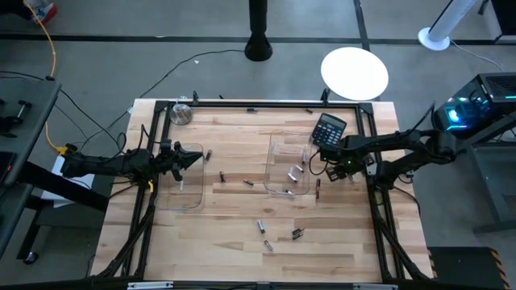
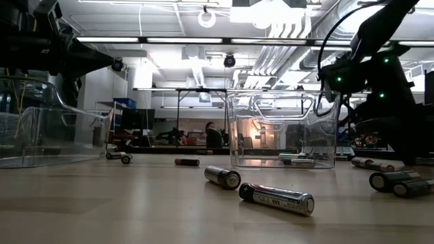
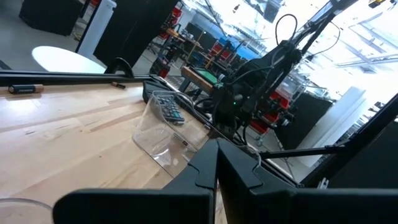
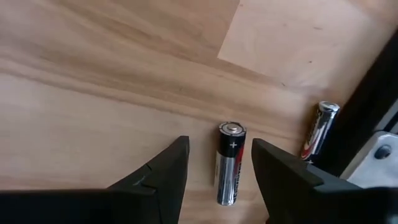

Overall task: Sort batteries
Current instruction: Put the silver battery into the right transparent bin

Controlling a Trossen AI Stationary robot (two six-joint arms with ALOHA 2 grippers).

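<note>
Right wrist view: right gripper (image 4: 217, 171) spread wide over a dark battery (image 4: 229, 163) lying on the wooden table (image 4: 93, 93); second battery (image 4: 318, 130) at 2 o'clock; descend centred, close across the barrel, avoid rolling it; left gripper (image 3: 216, 163) pressed closed, empty, waiting above the left tray (image 1: 181, 192).
</note>
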